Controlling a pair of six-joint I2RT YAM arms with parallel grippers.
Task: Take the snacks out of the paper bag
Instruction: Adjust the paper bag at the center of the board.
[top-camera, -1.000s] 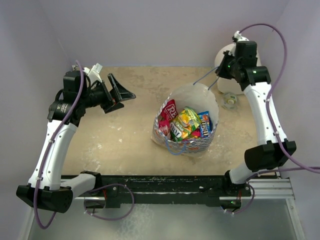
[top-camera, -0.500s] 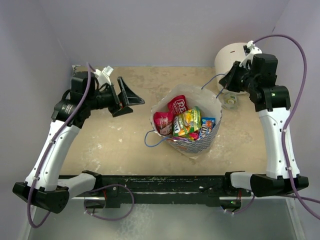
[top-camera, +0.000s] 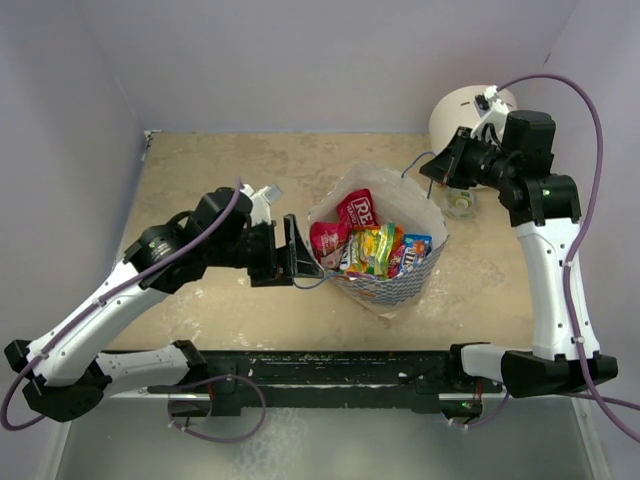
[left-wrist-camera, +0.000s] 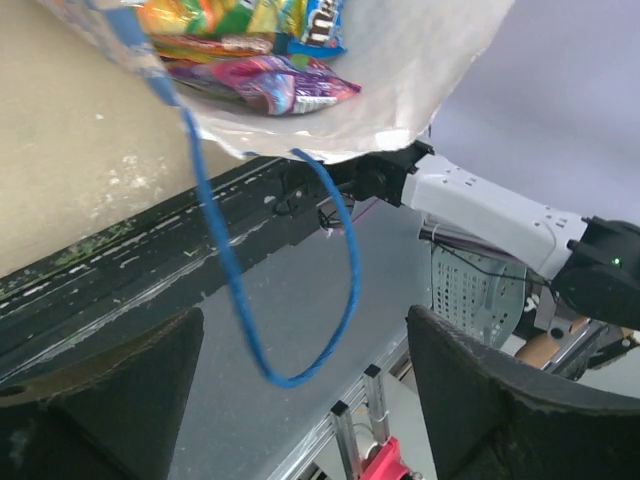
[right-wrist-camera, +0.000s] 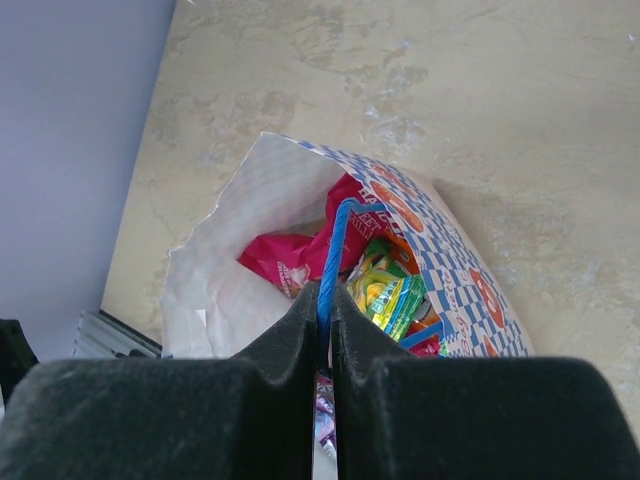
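The paper bag (top-camera: 405, 285) stands mid-table, tilted, white inside and blue-checked outside. Several bright snacks (top-camera: 372, 245) fill it. My right gripper (top-camera: 437, 166) is above the bag's far right rim, shut on one blue cord handle (right-wrist-camera: 330, 245), as the right wrist view (right-wrist-camera: 322, 300) shows, with the snacks (right-wrist-camera: 385, 292) and the bag (right-wrist-camera: 215, 265) below. My left gripper (top-camera: 298, 268) is open at the bag's near left side. In the left wrist view (left-wrist-camera: 305, 325) the other blue handle loop (left-wrist-camera: 350, 280) hangs between the open fingers, touching neither, below the bag (left-wrist-camera: 420, 70).
A large white cylinder (top-camera: 462, 108) stands at the back right corner, with a small round clear object (top-camera: 461, 203) in front of it. Purple walls close the table on three sides. A black rail (top-camera: 320, 366) runs along the near edge.
My left arm has swung from the back left down to the bag's near left side. The bag has shifted and tilted a little. My right gripper still holds the handle.
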